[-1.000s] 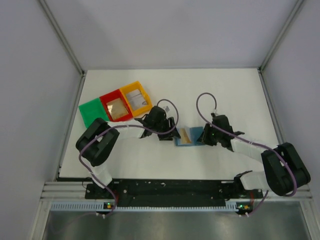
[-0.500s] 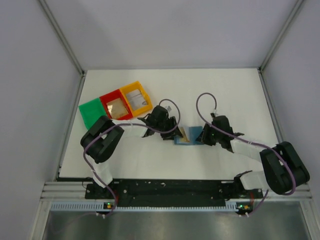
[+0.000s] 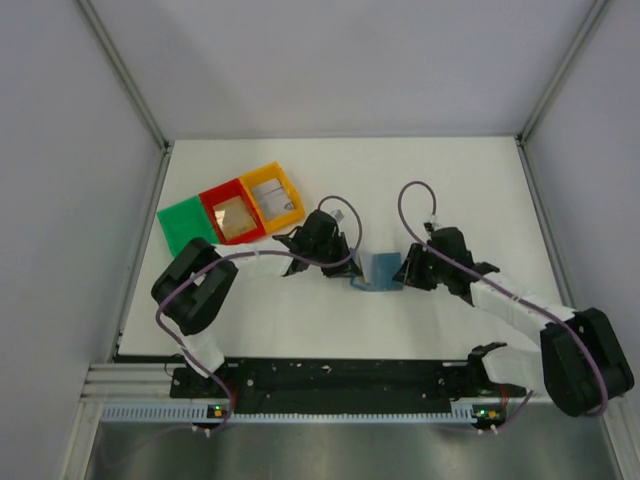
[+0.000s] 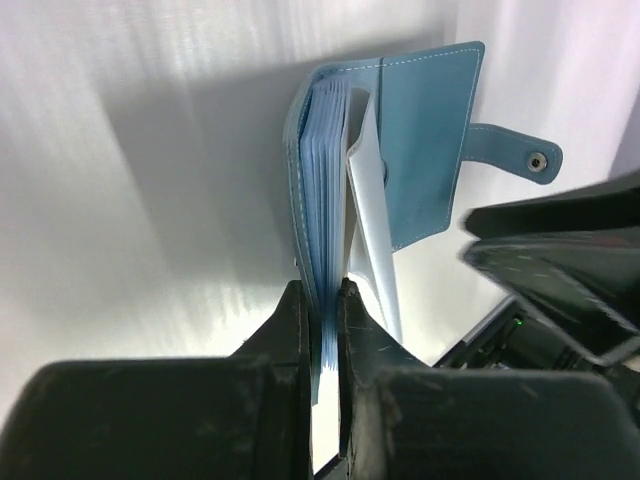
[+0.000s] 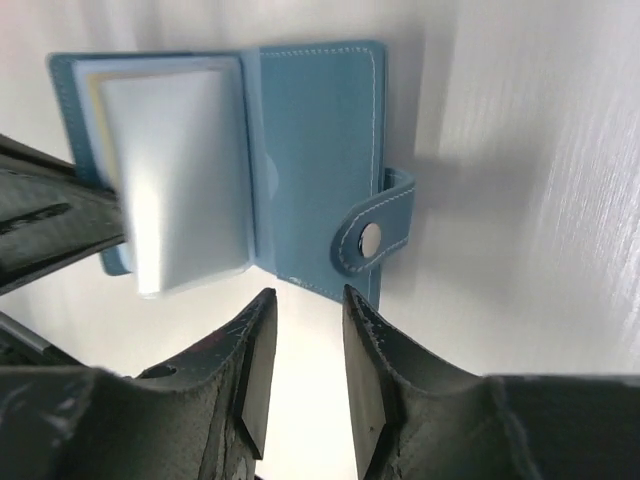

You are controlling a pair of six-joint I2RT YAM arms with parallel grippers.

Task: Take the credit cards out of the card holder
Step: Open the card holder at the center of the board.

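The blue card holder (image 3: 384, 269) lies open mid-table between both arms. My left gripper (image 4: 323, 295) is shut on its left panel and the stack of pale sleeves (image 4: 330, 170), which stand on edge. The right panel (image 4: 430, 140) with its snap tab (image 5: 375, 235) lies flat. My right gripper (image 5: 305, 300) is open and holds nothing, its fingertips just short of the card holder's (image 5: 315, 150) near edge. Glossy sleeves (image 5: 180, 170) hide any credit cards inside. A tan card (image 3: 234, 213) lies in the red tray and a pale card (image 3: 278, 196) in the yellow tray.
Green (image 3: 185, 226), red (image 3: 222, 195) and yellow (image 3: 268, 176) trays sit in a row at the back left, close behind my left arm. Grey walls with metal posts close in the table on three sides.
My left gripper has shut on the card holder's left side and tipped it up, so the tan card face no longer shows from above. My right gripper has opened wider and drawn slightly back.
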